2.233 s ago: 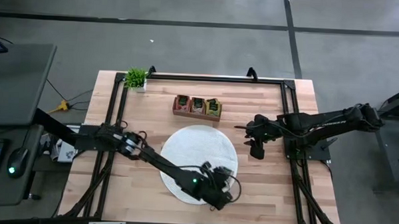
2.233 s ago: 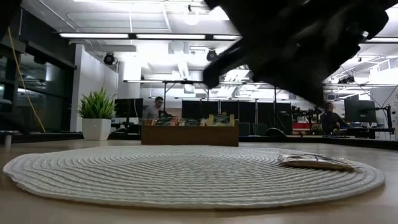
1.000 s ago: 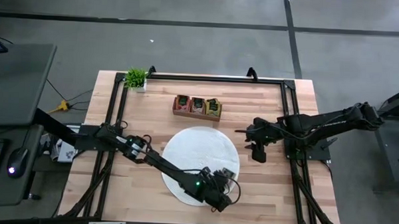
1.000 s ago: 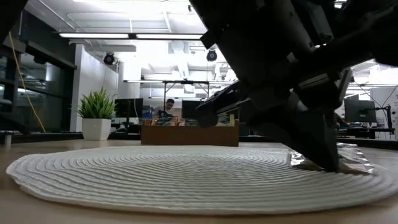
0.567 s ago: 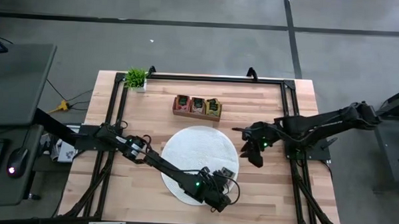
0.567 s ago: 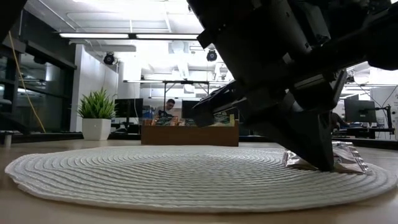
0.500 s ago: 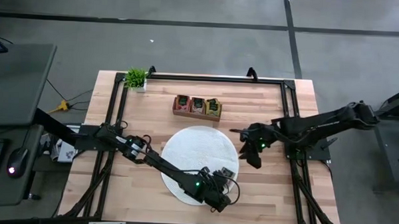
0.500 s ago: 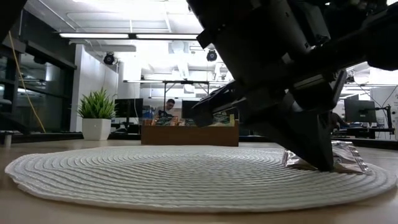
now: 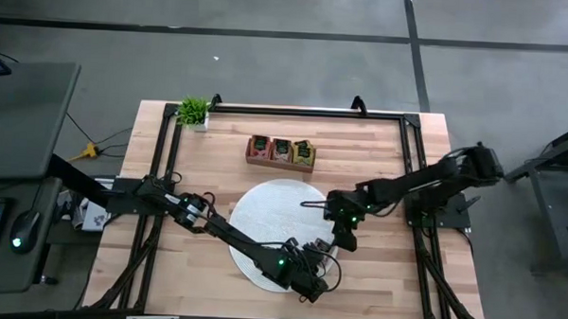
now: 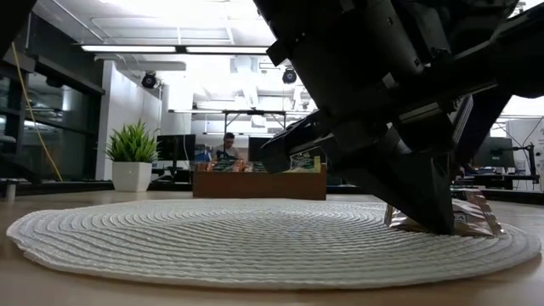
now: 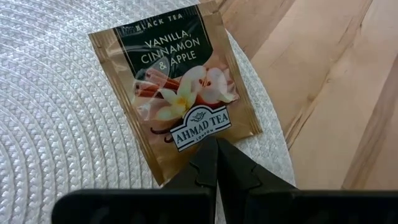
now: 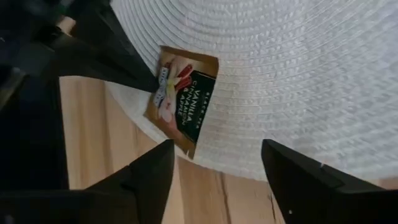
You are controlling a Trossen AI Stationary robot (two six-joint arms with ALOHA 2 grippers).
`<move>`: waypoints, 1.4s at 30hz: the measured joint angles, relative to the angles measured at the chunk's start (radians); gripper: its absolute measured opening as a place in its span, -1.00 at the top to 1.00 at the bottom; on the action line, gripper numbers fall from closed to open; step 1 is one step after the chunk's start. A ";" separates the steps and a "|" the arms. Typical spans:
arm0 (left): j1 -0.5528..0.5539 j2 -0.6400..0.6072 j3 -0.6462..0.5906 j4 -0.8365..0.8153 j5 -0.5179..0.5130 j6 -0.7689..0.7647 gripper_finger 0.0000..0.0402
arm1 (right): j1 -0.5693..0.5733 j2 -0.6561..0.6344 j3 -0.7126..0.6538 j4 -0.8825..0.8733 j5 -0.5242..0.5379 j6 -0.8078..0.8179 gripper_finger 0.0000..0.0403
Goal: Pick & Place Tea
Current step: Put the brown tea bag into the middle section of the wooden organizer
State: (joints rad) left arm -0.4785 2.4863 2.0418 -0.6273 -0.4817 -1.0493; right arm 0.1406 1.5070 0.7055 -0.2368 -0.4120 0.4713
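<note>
here left tool (image 11: 216, 146) presses down on tea packet (image 11: 176, 87) on mat (image 11: 56, 124); right tool (image 12: 214, 165) open.

Bright ceiling strip lights (image 10: 153, 48) silhouette the near, blurred arm.

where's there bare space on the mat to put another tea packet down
The white mat lies bare across its left and far parts, toward the wooden tray. The near-right edge is crowded: the left gripper, shut, pins the tea packet there, and the open right gripper hovers beside it.
</note>
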 joint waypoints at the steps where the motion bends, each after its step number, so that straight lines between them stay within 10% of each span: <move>1: 0.000 0.000 0.000 0.000 0.000 0.000 1.00 | 0.000 0.018 0.000 0.013 -0.006 0.000 -0.19; 42: 0.000 0.000 -0.002 0.001 -0.001 0.025 1.00 | 0.090 0.141 -0.002 0.203 0.011 0.045 -0.22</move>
State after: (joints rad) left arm -0.4782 2.4863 2.0399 -0.6262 -0.4823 -1.0248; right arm 0.2310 1.6479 0.7040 -0.0336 -0.4012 0.5161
